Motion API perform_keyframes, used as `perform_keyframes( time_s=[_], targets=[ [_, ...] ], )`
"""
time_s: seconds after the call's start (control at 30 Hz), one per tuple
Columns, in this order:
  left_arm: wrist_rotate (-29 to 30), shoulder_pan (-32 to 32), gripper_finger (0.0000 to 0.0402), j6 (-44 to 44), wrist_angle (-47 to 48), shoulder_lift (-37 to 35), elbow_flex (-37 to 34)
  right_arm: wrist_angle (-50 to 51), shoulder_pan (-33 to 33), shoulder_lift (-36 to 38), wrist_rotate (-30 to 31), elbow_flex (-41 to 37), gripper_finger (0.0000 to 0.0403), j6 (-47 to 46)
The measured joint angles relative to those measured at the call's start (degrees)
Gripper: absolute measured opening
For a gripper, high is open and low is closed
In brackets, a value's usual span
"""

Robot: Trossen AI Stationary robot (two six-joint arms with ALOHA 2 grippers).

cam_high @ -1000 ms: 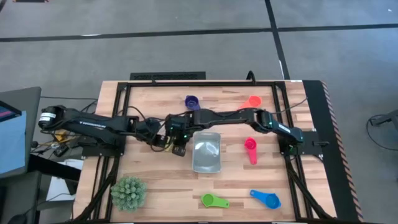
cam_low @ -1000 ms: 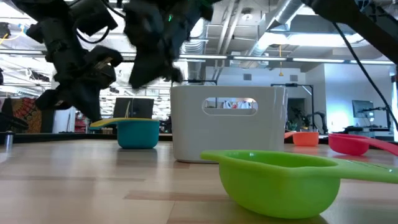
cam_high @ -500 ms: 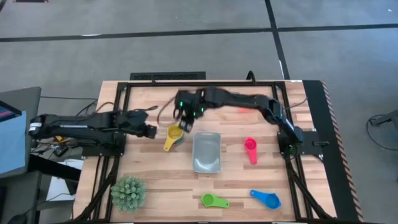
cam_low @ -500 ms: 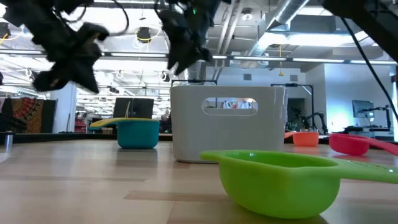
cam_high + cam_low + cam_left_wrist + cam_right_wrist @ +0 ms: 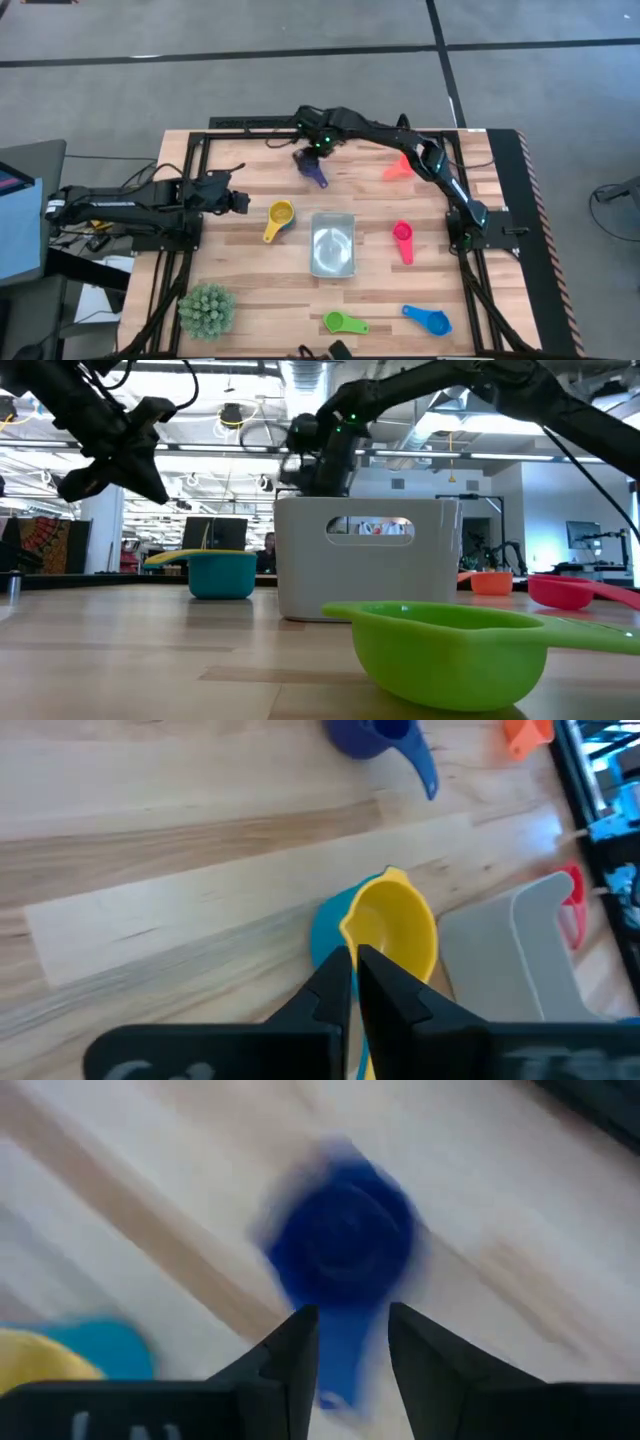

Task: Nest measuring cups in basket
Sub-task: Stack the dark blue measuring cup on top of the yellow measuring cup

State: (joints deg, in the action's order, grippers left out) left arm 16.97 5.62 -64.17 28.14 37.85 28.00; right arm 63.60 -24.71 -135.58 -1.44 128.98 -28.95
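Observation:
The purple cup (image 5: 312, 168) sits upright on its base near the table's far edge. My right gripper (image 5: 350, 1342) hovers open over it, its fingers on either side of the handle (image 5: 335, 1370) without touching. The yellow cup (image 5: 280, 214) rests nested inside the teal cup (image 5: 325, 925), left of the pale grey basket (image 5: 332, 243). My left gripper (image 5: 238, 200) is shut and raised, just left of that pair. The orange (image 5: 400, 166), pink (image 5: 402, 240), green (image 5: 345, 322) and blue (image 5: 428, 320) cups lie on the table.
A spiky green plant ball (image 5: 207, 310) stands at the near left corner. A black frame (image 5: 268, 124) runs along the far edge behind the purple cup. Bare wood lies between the basket and the near cups. In the low view the green cup (image 5: 450, 650) fills the foreground.
My left gripper has drawn back from the basket's left side toward the table's left edge and risen, uncovering the yellow cup nested in the teal one. My right gripper has swung from the same spot toward the far edge and now hangs over the purple cup.

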Motion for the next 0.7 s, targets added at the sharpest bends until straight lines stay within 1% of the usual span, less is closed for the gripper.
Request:
perform_keyframes(
  time_s=[0.03,0.13,0.23,0.33,0.43,0.5,0.57,0.7],
  targets=[
    [0.0,0.1,0.002,0.0,-0.1,0.2,0.0,-0.9,-0.2,-0.7,-0.5,0.1,0.0149,-0.2],
    [0.2,0.2,0.0042,-0.2,-0.3,1.5,0.0,1.7,-0.8,-2.5,-1.5,0.0,0.0162,0.2],
    [0.5,0.4,0.0065,-0.4,0.3,2.4,-0.1,1.4,-1.1,-4.1,-2.9,0.0,0.0178,0.3],
    [0.4,1.1,0.0085,-0.8,0.4,3.2,0.0,2.3,-1.0,-5.3,-3.0,0.0,0.0192,0.3],
    [0.4,1.9,0.0099,-1.1,0.1,4.2,0.1,1.6,-1.0,-5.3,-1.8,0.2,0.0201,0.5],
    [0.4,2.6,0.0106,-1.0,1.1,4.2,-0.1,0.6,-1.2,-5.3,-1.9,0.2,0.0203,0.5],
    [0.3,3.4,0.0109,-0.9,0.3,4.8,0.0,0.8,-1.5,-5.3,-2.2,0.2,0.0202,0.4],
    [0.0,4.9,0.011,0.1,0.2,4.9,0.0,0.9,-2.2,-5.3,-2.9,0.2,0.018,0.0]
  ],
)
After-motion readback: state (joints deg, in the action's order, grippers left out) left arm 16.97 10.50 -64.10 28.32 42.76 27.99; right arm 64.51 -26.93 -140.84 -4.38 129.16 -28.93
